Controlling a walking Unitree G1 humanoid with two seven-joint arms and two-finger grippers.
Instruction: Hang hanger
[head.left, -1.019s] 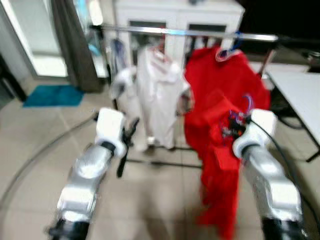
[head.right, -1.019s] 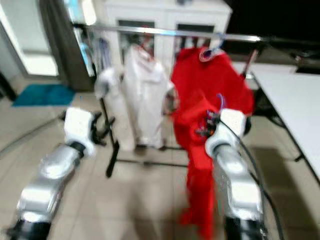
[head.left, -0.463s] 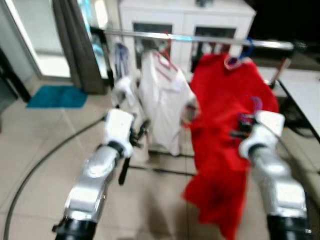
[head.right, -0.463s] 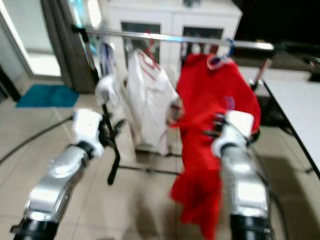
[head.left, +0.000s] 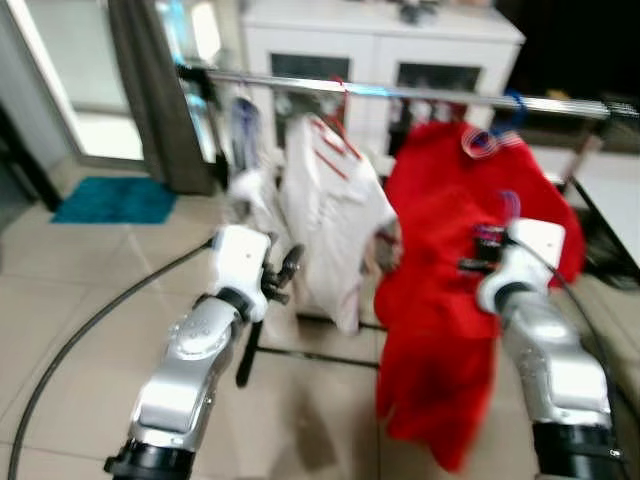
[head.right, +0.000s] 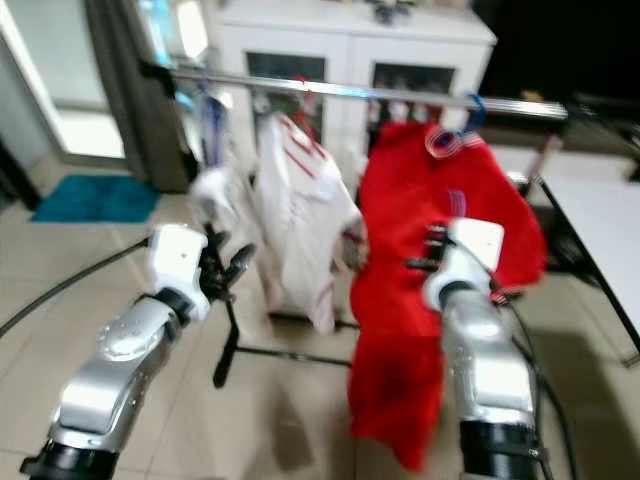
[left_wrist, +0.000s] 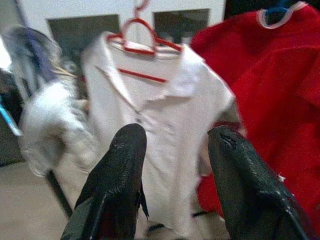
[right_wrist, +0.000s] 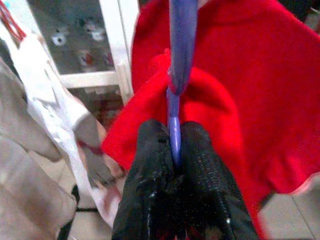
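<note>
Purple hanger, carrying a red garment, pinched at its stem between the closed fingers of the right hand; the hanger's hook rises above the fingers, and the garment drapes down past the right forearm toward the tiled floor. The hanger sits below and in front of the rail, not yet hooked on it. Compared with the frames one second and half a second earlier, the rail and the clothes on it stand larger and nearer in the head views, and the held garment hangs straighter; the whole scene has shifted, so this reads as the robot closing on the rack, which suggests the approach is nearly done and the lift to the rail comes next. On the rail hang a white shirt on a red hanger and a second red garment on a blue hook. The left hand is raised toward the white shirt, fingers spread wide and empty.
</note>
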